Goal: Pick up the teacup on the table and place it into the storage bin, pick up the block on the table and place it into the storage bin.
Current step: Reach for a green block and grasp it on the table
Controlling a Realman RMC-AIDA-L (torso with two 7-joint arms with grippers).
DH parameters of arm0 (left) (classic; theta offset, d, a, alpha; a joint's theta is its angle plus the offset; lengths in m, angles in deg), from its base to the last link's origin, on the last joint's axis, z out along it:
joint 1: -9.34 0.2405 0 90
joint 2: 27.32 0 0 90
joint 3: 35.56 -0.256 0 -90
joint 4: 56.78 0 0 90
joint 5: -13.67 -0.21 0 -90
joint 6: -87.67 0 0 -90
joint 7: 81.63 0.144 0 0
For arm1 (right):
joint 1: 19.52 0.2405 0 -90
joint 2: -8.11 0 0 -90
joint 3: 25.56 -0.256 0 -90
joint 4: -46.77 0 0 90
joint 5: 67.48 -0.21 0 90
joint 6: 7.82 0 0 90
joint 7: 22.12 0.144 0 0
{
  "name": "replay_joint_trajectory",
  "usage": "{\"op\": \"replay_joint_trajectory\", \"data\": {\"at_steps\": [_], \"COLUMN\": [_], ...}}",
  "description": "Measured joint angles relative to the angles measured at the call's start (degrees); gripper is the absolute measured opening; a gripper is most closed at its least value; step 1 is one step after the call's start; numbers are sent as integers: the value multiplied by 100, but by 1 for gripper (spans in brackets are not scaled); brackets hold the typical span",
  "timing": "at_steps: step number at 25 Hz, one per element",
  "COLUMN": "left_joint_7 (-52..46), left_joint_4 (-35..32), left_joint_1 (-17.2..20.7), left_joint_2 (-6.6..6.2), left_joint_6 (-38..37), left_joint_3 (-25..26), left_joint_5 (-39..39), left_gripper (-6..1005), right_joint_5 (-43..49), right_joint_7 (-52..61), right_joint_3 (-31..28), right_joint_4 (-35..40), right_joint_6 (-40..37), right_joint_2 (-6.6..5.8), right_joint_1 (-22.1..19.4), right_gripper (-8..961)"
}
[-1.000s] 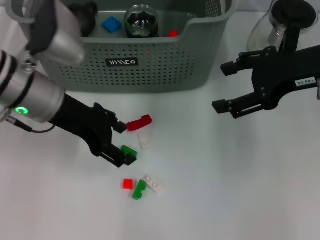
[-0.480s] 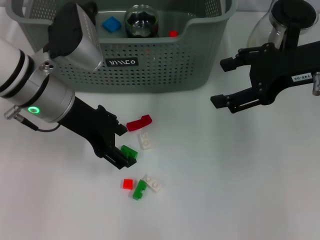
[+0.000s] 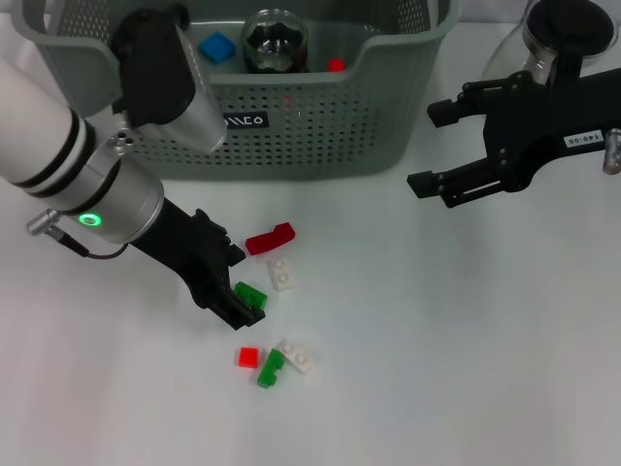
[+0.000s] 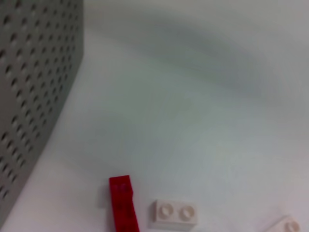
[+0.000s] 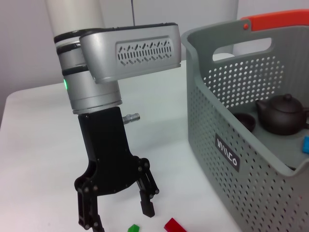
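Note:
The grey-green storage bin [image 3: 388,44] stands at the back, and the right wrist view also shows this bin [image 5: 241,145]. Inside it sit a glass teacup [image 3: 274,41], a blue block [image 3: 216,46] and a small red block [image 3: 336,65]. My left gripper [image 3: 243,282] is low over the table and open, its fingers on either side of a green block [image 3: 250,294]. The right wrist view shows this left gripper [image 5: 118,212] from the front. My right gripper [image 3: 427,146] hovers open and empty to the right of the bin.
Loose blocks lie by the left gripper: a red one [image 3: 270,238], a white one [image 3: 282,273], then a small red [image 3: 248,357], a green [image 3: 271,368] and a white [image 3: 296,357]. A glass teapot [image 3: 543,39] stands at the back right. A dark teapot [image 5: 282,113] is in the bin.
My left arm's upper body has swung right over the bin's front while its fingers stay around the green block. The right gripper has shifted slightly.

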Motion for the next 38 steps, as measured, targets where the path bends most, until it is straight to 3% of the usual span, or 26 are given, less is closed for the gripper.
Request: {"op": "replay_joint_trajectory", "data": {"at_steps": [23,29,38], "left_joint_7": [-2602,-2833,-3369], "left_joint_4": [1,11,20], "left_joint_1": [-220,-198,-220], "left_joint_2": [3,2,2], "left_joint_6": [378,422,420], "left_joint_3": [-926,-969,-1047], "left_joint_5": [-291,-354,-507], "left_gripper": [868,868,868], "right_joint_5": [128,135,147], "right_joint_7": [-18,-185,-320], "right_joint_3": [30,23,0], "right_joint_4": [-72,-108,-494], "right_joint_6": [156,-40,-440], "right_joint_2": [-10,-49,-226], "right_joint_1": [13,-13,81], "right_gripper": [938,938,938]}}
